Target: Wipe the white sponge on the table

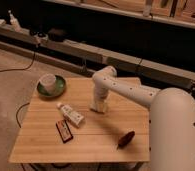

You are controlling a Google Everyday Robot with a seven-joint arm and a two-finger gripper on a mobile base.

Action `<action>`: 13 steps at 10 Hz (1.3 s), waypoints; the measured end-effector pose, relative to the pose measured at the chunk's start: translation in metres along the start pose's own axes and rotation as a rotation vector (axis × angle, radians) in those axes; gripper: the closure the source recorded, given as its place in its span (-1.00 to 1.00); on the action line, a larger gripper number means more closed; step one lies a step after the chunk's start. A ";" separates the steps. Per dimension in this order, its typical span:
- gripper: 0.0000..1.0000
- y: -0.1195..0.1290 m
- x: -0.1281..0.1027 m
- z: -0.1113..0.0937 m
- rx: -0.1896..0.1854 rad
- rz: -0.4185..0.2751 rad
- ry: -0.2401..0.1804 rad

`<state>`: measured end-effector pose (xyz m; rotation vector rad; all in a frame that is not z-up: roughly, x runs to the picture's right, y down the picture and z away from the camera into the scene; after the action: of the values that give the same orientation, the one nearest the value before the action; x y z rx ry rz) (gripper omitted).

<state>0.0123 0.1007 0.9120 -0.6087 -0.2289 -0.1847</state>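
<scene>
The light wood table (51, 145) fills the middle of the camera view. My white arm reaches in from the right and bends down at the elbow. My gripper (98, 106) points straight down and rests on the tabletop near its centre. The white sponge does not show apart from the gripper. It is hidden beneath the gripper or blends with its pale tip.
A white cup (48, 81) stands on a green plate (59, 90) at the table's back left. A white labelled bottle (71, 115) and a red-black packet (64, 131) lie front left of the gripper. A brown object (125, 139) lies front right. A dark shelf runs behind.
</scene>
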 end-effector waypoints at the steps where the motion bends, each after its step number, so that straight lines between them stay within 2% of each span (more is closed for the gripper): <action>1: 0.55 0.006 -0.007 -0.001 -0.004 -0.020 -0.008; 3: 0.55 0.044 -0.017 -0.006 -0.031 -0.077 -0.028; 5: 0.55 0.084 -0.015 -0.007 -0.065 -0.098 -0.037; 7: 0.55 0.127 -0.003 -0.010 -0.098 -0.107 -0.021; 8: 0.55 0.138 0.007 -0.013 -0.102 -0.093 -0.012; 11: 0.55 0.158 0.065 -0.029 -0.085 0.043 0.023; 13: 0.55 0.162 0.114 -0.037 -0.060 0.169 0.036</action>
<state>0.1656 0.1982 0.8250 -0.6800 -0.1368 -0.0398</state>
